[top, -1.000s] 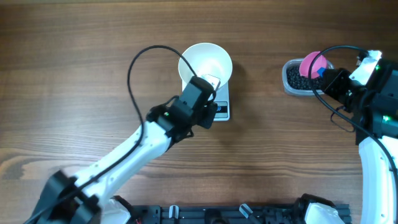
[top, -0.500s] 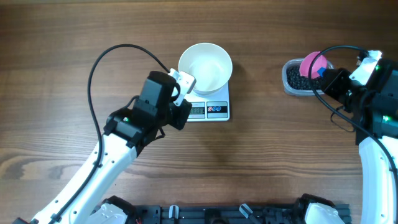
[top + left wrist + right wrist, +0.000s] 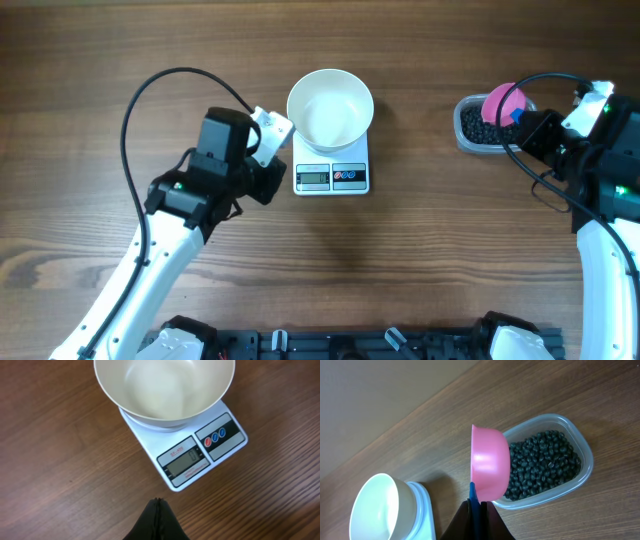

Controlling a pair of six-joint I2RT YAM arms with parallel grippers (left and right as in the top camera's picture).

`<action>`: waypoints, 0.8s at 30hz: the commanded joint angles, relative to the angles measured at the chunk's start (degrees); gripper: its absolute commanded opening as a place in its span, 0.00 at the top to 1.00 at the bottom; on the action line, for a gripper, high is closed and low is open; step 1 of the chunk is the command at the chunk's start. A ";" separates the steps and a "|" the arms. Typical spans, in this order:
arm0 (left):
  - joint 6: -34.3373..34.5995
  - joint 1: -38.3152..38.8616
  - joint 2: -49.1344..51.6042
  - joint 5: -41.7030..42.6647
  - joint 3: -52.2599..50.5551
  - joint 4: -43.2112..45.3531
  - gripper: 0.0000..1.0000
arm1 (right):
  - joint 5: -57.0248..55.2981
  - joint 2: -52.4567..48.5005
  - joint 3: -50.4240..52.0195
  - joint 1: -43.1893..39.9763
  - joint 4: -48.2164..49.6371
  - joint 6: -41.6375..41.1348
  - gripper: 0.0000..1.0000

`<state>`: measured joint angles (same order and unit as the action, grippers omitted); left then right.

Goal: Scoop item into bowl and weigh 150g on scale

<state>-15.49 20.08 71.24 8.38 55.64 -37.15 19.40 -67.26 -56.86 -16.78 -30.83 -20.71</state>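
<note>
Left end effector [image 3: 157, 505] back off scale [image 3: 200, 455], closed, empty; right [image 3: 476, 505] on scoop [image 3: 490, 462]

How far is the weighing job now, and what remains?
Done: the bowl sits empty on the scale. In hand: the right gripper is shut on the pink scoop, held on edge over the beans in the clear tub. To do: scoop beans into the bowl until the weight is reached. The left gripper is shut, holding nothing.
</note>
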 commanded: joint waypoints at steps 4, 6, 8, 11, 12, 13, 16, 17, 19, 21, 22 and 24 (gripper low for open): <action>-11.56 -6.86 0.13 12.87 -0.24 -0.90 0.96 | -1.01 -0.13 -1.31 -0.17 0.28 -0.26 0.96; -11.56 -8.66 0.13 12.85 -0.24 -0.83 0.96 | -1.40 -0.13 -1.31 -0.17 0.24 -0.24 0.96; -11.56 -10.03 0.13 12.87 -0.24 -0.83 0.96 | -1.40 -0.13 -1.31 -0.17 0.26 -0.26 0.96; -12.35 -10.29 0.72 14.08 -0.24 -0.66 0.96 | -1.40 -0.13 -1.31 -0.17 0.26 -0.28 0.96; -13.88 -10.29 1.42 16.11 -0.24 -0.66 0.96 | -1.40 -0.13 -1.31 -0.17 0.26 -0.28 0.96; -14.84 -10.29 2.19 17.25 -0.24 -0.61 0.96 | -1.40 -0.13 -1.31 -0.17 0.26 -0.26 0.96; -15.82 -10.29 5.01 17.79 -0.24 -0.13 0.96 | -1.40 -0.13 -1.31 -0.17 0.26 -0.26 0.96; -15.82 -10.29 5.90 17.77 -0.24 0.09 0.96 | -1.40 -0.13 -1.31 -0.17 0.26 -0.28 0.96; -15.80 -10.29 7.02 17.79 -0.24 0.44 0.96 | -1.40 -0.13 -1.31 -0.17 0.26 -0.28 0.96; -15.80 -10.29 7.32 17.79 -0.24 0.46 0.96 | -1.40 -0.13 -1.31 -0.17 0.28 -0.28 0.96; -15.78 -10.21 7.30 17.79 -0.24 0.46 0.96 | -1.40 -0.13 -1.31 -0.17 0.28 -0.28 0.96; -15.78 -10.19 7.32 17.79 -0.24 0.48 0.95 | -1.40 -0.13 -1.31 -0.17 0.31 -0.28 0.96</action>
<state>-29.95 10.04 78.46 24.75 55.64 -37.06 18.96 -67.26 -56.86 -16.78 -30.85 -20.69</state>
